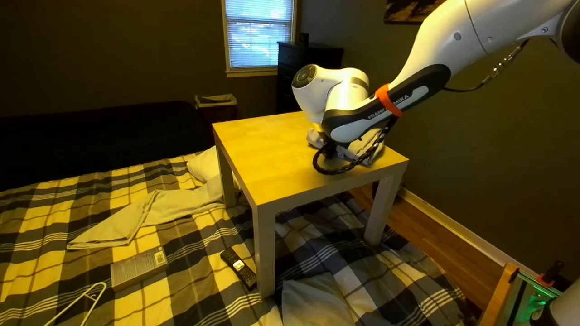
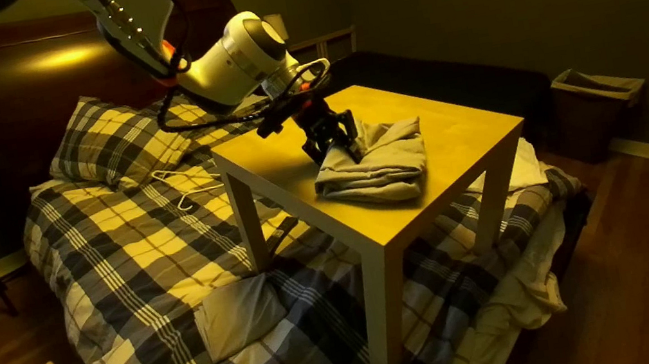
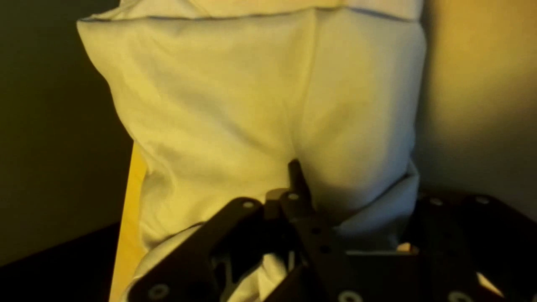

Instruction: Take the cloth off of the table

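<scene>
A light grey folded cloth lies on the light wooden table; the cloth shows in both exterior views. The table also shows bare top in both. In the wrist view the cloth fills the middle, near a table edge. My gripper is down at one end of the cloth. In the wrist view the gripper is open, one finger pressing into the cloth's top and the other beside its edge, with cloth between. The second fingertip is dark and hard to see. The arm partly hides the gripper in an exterior view.
The table stands on a bed with a plaid cover. On the bed lie a remote, a box, a white hanger and other grey cloths. A wall is close behind the table's cloth side.
</scene>
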### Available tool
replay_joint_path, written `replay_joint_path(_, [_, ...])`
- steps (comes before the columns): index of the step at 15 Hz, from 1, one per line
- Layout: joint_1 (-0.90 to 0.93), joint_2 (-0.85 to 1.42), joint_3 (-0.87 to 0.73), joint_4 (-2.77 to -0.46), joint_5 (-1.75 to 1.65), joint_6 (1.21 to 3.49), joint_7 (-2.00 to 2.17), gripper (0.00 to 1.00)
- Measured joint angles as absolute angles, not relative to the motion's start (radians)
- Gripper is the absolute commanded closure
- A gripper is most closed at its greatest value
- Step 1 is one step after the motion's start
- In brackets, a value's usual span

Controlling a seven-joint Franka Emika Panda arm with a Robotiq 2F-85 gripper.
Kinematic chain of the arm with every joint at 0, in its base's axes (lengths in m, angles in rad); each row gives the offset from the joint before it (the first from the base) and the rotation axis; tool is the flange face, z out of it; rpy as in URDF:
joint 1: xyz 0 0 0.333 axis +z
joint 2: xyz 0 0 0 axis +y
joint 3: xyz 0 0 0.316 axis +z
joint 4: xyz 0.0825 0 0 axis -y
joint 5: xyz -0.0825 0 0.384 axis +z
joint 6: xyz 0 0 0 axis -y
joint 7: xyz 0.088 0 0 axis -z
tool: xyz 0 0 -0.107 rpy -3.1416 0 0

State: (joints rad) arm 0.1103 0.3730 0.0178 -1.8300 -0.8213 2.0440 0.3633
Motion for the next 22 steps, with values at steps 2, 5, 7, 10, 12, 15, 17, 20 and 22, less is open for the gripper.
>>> replay_joint_path(2, [0.109,0.373,0.021,-1.826,-0.774,2.051,0.294,1.00])
replay_joint_path(5, [0.110,0.359,0.034,-1.816,-0.698,2.062,0.193,0.97])
replay_joint_path(7, [0.115,0.347,0.052,-1.815,-0.671,2.072,0.148,0.97])
replay_joint_path(10, [0.142,0.318,0.083,-1.815,-0.672,2.081,0.091,0.97])
replay_joint_path(12, [0.172,0.295,0.105,-1.813,-0.688,2.083,0.046,0.97])
replay_joint_path(15, [0.223,0.279,0.137,-1.800,-0.743,2.081,-0.020,0.97])
replay_joint_path(17, [0.256,0.286,0.155,-1.783,-0.798,2.078,-0.057,0.97])
replay_joint_path(20, [0.299,0.327,0.170,-1.748,-0.898,2.076,-0.103,0.90])
replay_joint_path(22, [0.311,0.355,0.177,-1.725,-0.923,2.076,-0.123,0.90])
